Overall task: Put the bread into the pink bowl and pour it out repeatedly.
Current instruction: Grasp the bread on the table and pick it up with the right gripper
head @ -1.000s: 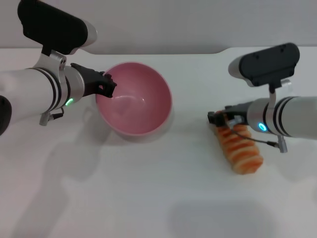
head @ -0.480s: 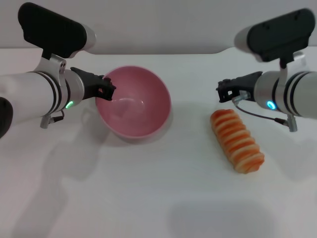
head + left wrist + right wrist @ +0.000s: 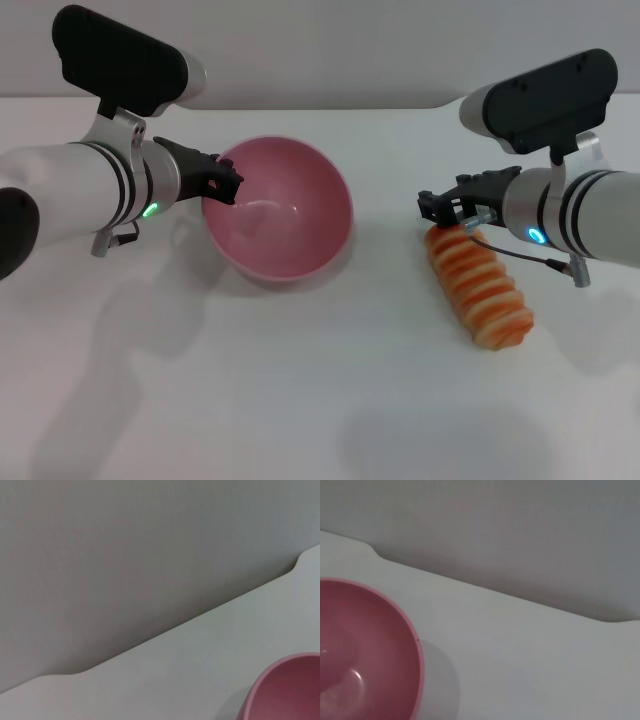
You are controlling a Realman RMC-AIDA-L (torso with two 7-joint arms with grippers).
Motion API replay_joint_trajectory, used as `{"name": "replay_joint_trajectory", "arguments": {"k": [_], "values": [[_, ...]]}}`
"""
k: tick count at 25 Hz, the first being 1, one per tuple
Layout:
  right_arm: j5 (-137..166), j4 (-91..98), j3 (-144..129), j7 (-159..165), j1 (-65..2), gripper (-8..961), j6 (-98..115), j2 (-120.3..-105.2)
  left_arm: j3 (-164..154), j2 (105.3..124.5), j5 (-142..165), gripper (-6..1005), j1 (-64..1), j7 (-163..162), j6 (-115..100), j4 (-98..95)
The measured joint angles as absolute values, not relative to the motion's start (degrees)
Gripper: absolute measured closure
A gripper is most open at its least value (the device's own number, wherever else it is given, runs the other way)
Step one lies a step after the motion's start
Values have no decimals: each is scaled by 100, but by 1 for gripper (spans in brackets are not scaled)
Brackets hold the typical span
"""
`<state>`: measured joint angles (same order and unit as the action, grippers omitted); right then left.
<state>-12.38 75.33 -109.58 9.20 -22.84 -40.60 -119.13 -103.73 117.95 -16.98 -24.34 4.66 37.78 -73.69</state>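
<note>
Left end effector (image 3: 228,183) pinches pink bowl (image 3: 290,225) rim. Right end effector (image 3: 447,208) over bread (image 3: 480,285) end (empty). Risk: end-grab lets loaf pivot, slip onto worktop (image 3: 320,400).

white table (image 3: 300,400), grey wall behind (image 3: 125,545), notched far edge

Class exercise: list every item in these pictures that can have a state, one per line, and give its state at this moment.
pink bowl: empty, tilted, rim gripped by the left pincer.
bread: lying on the table, striped side up, outside the bowl.
left pincer: shut on the bowl's rim.
right pincer: at the bread's far end; open or shut cannot be told.
table: bears the bowl and bread.
</note>
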Motion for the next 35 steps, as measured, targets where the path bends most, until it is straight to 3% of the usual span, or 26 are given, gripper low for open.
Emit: {"name": "replay_joint_trajectory", "arguments": {"k": [4,6,18,35], "values": [[-1238,7520,-10975,926,-2284,455,-4073,-11911,-10380,11795,-1737,946,-2473,466,3779,-7328],[-1261,7475,-11029,979,-2281,223,-4078,-11911,-10384,11795,-1750,946,-2483,466,3778,-7320],[-1375,7200,-11439,1323,-2316,118,-4051,-11918,-10411,11795,-1754,946,-2553,466,3791,-7292],[-1295,6662,-11375,1704,-2449,118,-4079,-11900,-10419,11801,-1749,947,-2632,466,3822,-7260]]}}
